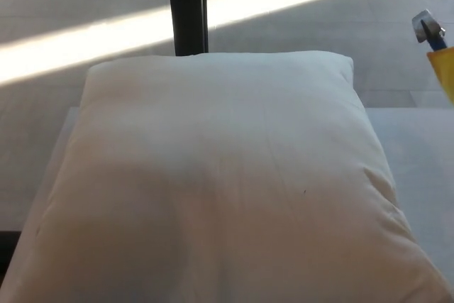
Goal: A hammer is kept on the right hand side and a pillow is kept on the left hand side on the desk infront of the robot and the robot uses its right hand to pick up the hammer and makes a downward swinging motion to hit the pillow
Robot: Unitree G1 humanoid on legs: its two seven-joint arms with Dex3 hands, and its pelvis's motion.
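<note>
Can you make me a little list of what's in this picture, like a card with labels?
pillow: big, white, lying flat on the desk, fills most of the view
hammer: at the right edge, raised, clear of the pillow; silver head, blue handle
desk: pale top, showing right of the pillow
pole: dark, upright, behind the pillow
floor: grey with bright sun stripes
robot hands: yellow fingers of the right one in view, holding the hammer

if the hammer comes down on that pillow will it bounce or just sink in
Probably sink. The pillow looks plump and soft, with creases near its right edge, so it should dent and absorb the blow. The hammer has a metal head, likely top-heavy. The pillow seems unlikely to slide.
</note>
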